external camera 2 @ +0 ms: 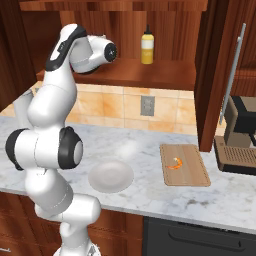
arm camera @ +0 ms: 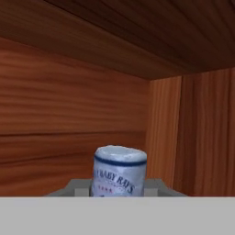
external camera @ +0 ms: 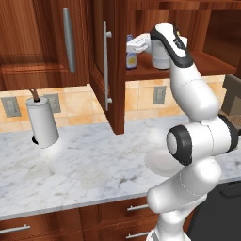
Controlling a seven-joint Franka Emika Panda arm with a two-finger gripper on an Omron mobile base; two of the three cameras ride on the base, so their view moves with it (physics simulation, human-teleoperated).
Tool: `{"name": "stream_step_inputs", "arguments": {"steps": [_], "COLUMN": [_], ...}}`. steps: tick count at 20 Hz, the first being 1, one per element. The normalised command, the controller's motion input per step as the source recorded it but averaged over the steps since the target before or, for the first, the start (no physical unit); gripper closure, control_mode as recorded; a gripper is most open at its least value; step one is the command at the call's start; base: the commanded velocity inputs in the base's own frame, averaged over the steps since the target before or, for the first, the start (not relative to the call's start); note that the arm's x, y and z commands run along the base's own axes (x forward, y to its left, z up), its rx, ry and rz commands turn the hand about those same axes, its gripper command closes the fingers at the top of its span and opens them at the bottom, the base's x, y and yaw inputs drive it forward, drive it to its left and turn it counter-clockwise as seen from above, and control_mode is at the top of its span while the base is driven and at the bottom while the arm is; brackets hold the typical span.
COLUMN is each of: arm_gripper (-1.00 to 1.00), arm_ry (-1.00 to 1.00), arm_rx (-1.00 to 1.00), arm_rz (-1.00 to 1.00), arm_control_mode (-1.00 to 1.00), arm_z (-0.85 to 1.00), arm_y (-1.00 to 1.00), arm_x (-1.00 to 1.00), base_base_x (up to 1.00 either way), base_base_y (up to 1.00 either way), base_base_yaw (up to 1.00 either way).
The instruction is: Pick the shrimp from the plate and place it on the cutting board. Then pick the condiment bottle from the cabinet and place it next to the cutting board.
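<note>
The arm reaches up into the open cabinet [external camera: 116, 89], its white hand level with the inner shelf [external camera 2: 150, 74]. The condiment bottle [arm camera: 120, 169] stands upright on that shelf, deep in the cabinet near a back corner. In the hand view its blue-grey cap and the top of its printed label sit low and central. The tool [arm camera: 118, 189] is set around the bottle, with a finger tip close against each side of it. From these pictures I cannot tell whether the tips are truly clamped on it or only flank it.

From the left base view the bottle [external camera: 131, 59] shows just under the end of the hand, beside the cabinet's open door. The door's long silver bar handle [external camera: 107, 66] faces the camera.

A yellow squeeze bottle [external camera 2: 146, 46] stands farther along the same cabinet shelf, apart from the hand.

Below the cabinet, on the marble bench [external camera 2: 150, 192], lies the cutting board [external camera 2: 192, 175]. The shrimp [external camera 2: 174, 163] rests on it, near its middle. The plate [external camera 2: 111, 176] lies on the bench under the cabinet too, apart from the board and nearer the arm's base.

A roll of paper towel [external camera: 42, 123] stands on the bench, out beyond the cabinet's open door.
</note>
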Motion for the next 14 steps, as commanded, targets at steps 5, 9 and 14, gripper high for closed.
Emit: {"name": "stream_step_inputs", "arguments": {"steps": [5, 9, 14], "arm_gripper": [1.00, 1.00, 1.00], "arm_ry": [0.00, 0.00, 0.00], "arm_rx": [-0.01, 0.00, 0.00], "arm_rz": [0.00, 0.00, 0.00], "arm_control_mode": [-1.00, -1.00, -1.00], "arm_z": [0.00, 0.02, 0.12], "arm_y": [0.00, 0.00, 0.00], "arm_x": [-0.22, -0.33, -0.37], "base_base_x": [0.00, 0.00, 0.00], "base_base_y": [0.00, 0.00, 0.00], "base_base_yaw": [0.00, 0.00, 0.00]}}
